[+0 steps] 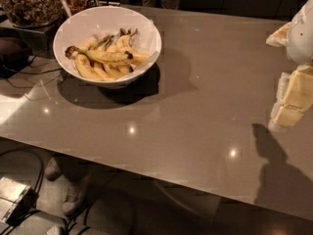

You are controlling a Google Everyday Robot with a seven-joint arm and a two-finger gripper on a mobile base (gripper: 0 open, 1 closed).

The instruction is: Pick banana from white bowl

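Observation:
The white bowl [78,26] stands on the grey table [195,106] at the far left. It holds several bananas. The banana [100,56] with dark streaks lies across the top of the pile, its blackened stem end pointing left and its dark tip pointing right. Cleaner yellow bananas [90,68] lie under it. My gripper [289,112] hangs at the right edge of the view, above the table, far to the right of the bowl and holding nothing that I can see. Its shadow falls on the table below it.
A clear container of brown granola-like food [29,4] stands behind the bowl at the top left. A dark object [12,53] and cables lie left of the bowl. The table's front edge runs diagonally, with shoes [68,190] and a metal box [14,195] on the floor below.

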